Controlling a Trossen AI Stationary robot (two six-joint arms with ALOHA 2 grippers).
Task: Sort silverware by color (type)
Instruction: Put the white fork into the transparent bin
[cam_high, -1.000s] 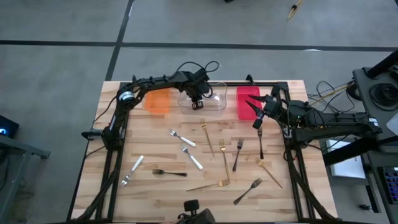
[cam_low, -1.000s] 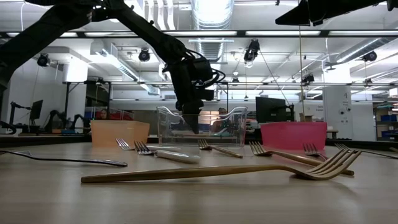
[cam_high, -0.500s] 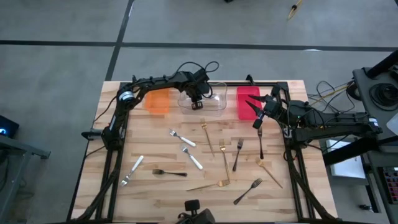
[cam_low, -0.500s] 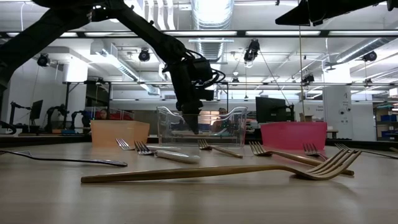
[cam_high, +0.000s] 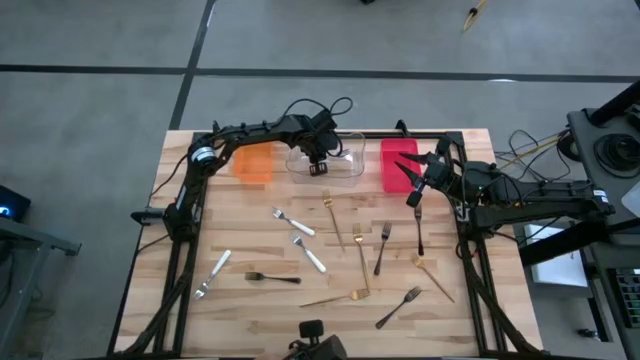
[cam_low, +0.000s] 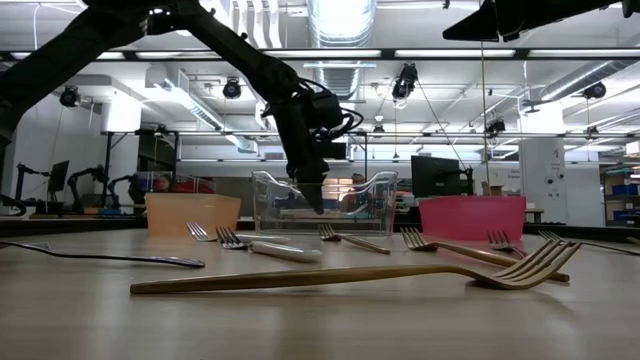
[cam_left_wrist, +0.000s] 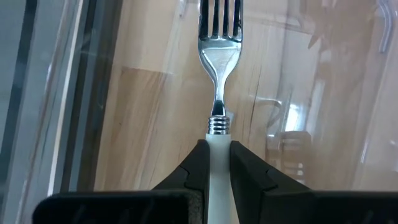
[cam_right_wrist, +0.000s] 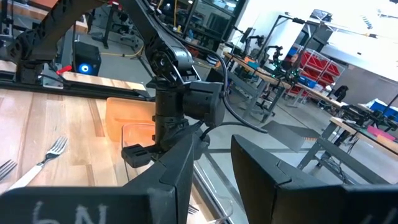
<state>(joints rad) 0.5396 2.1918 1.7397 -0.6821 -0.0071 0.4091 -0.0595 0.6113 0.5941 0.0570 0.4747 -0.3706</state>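
A robotics lab or workshop in a large open hall. The low view shows ceiling ducts (cam_low: 340, 20), strip lights (cam_low: 445, 53) and a computer monitor (cam_low: 432, 176) behind the wooden desk (cam_high: 250, 300). The right wrist view shows more workbenches (cam_right_wrist: 348, 115), red storage bins (cam_right_wrist: 311, 62) and metal frames on a grey concrete floor (cam_high: 100, 100).

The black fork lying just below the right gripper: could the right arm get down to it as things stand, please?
Probably yes. The right gripper hangs empty, fingers apart, near the red bin, with the black fork lying apart from the other forks on bare table.
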